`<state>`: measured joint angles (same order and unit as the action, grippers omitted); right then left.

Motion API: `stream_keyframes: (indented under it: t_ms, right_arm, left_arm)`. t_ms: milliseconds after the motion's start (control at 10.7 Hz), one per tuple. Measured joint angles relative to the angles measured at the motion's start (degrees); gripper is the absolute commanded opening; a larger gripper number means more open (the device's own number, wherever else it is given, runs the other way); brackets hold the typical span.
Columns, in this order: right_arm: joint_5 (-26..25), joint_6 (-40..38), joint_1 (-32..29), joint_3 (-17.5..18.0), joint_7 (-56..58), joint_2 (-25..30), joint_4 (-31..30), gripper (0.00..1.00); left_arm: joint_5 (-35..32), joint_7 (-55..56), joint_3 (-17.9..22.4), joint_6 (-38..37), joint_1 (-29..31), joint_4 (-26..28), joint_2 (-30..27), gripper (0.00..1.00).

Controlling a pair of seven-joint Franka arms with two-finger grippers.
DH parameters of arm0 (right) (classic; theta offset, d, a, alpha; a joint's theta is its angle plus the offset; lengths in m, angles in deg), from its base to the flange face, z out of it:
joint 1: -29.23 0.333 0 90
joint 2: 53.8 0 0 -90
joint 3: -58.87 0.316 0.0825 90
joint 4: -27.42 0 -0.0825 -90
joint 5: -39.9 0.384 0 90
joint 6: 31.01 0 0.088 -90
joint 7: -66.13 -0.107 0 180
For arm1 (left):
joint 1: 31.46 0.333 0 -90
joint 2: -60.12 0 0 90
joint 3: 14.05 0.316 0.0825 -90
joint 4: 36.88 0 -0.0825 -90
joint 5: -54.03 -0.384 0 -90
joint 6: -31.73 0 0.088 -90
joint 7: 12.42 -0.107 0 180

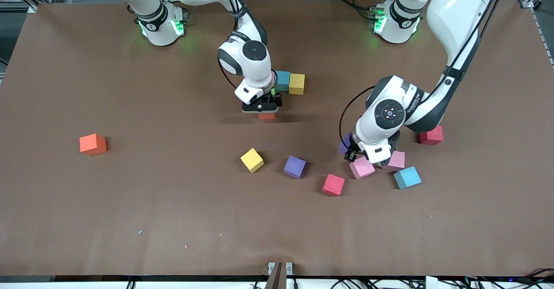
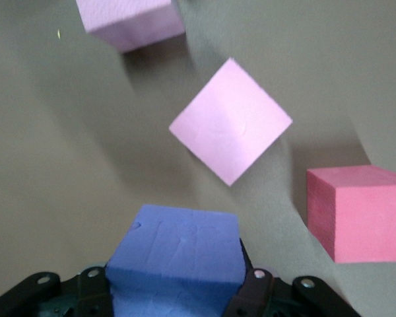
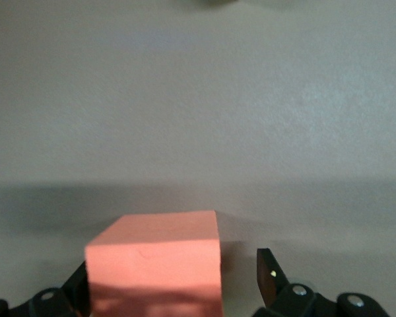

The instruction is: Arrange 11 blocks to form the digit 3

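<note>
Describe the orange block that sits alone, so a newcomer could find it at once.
Start from the brown table and look toward the right arm's end. There one orange block rests by itself, well away from the yellow block and purple block near the middle. No other cube lies close to it, and no end effector is over it.

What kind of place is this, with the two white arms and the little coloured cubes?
Most likely a robotics lab or test bench. Two white robot arms are bolted along one edge of a brown-covered table, foam blocks such as the orange block lie scattered on it, and metal framing and cables ring the table.
</note>
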<state>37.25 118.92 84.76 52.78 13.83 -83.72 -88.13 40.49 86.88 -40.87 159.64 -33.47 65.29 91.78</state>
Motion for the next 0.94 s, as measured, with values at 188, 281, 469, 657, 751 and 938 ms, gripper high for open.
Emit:
stream_keyframes:
  t_ms: [188, 281, 469, 657, 751, 938]
  right_arm:
    - [0.0, -3.3, -0.1, -0.2, 0.0, 0.6, 2.5, 1.0]
    - [0.0, -5.0, -0.2, -0.3, 0.0, 1.3, 3.6, 1.0]
    - [0.0, -6.7, -1.3, -0.5, 0.4, 2.6, 5.0, 1.0]
    - [0.0, -9.2, -3.7, -0.6, 3.5, 3.6, 7.2, 1.0]
    - [0.0, -10.3, -5.1, -0.6, 6.1, 4.0, 8.6, 1.0]
    - [-0.3, -10.7, -6.9, -0.9, 11.5, 4.3, 10.7, 1.0]
  left_arm:
    - [1.8, 4.9, 0.0, 0.0, -1.4, -0.4, 0.5, 0.1]
    - [2.8, 7.2, 0.0, 0.0, -1.9, -0.4, 0.5, 0.1]
    - [3.8, 12.1, 0.0, 0.0, -2.8, -0.4, 0.6, 0.1]
    - [5.2, 16.0, -0.1, 0.3, -4.2, -0.5, 0.8, 0.1]
    - [6.0, 18.6, -0.1, 0.8, -5.1, -0.5, 1.0, 0.1]
    - [6.2, 24.8, 0.0, 3.6, -7.3, -0.5, 2.1, 0.1]
